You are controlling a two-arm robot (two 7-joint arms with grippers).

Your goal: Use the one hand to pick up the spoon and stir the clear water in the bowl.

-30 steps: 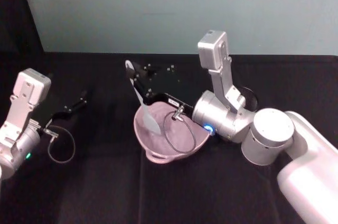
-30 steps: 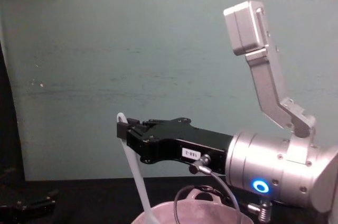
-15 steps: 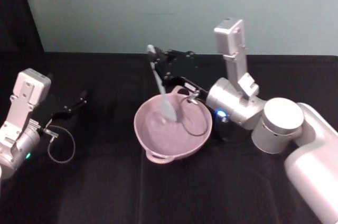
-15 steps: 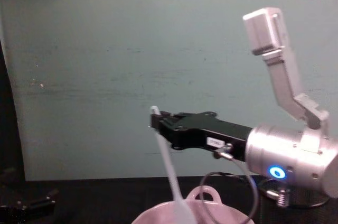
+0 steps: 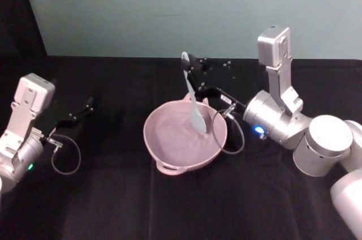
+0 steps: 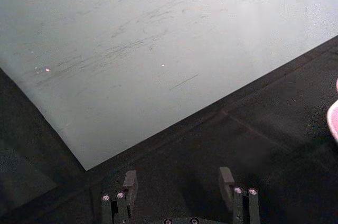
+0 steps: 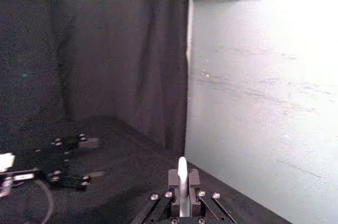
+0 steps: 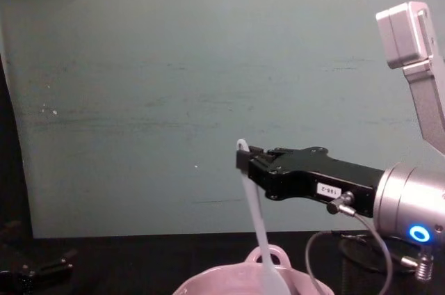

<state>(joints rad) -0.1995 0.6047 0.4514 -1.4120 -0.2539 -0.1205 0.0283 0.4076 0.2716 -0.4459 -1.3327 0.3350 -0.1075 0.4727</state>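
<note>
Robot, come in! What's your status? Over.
Right hand shut on spoon. Spoon near upright, tip inside pink bowl. Left hand open, parked left. Wrist cable loops beside bowl.

Glossy, smooth pink ceramic bowl (image 5: 169, 138); slim white plastic spoon (image 5: 191, 94), translucent tip; matt black right hand (image 5: 188, 65) on satin silver metal wrist (image 5: 272, 122); matt black cloth worktop (image 5: 113, 195).

in the chest view the picture's edge at 6 o'clock cuts off the bowl (image 8: 203, 288) below its rim and the tip of the spoon (image 8: 255, 215). seen from the head, the clear water (image 5: 172, 135) is too faint to tell from the pink inside; the right arm (image 5: 325, 152) runs off at 4 o'clock.
</note>
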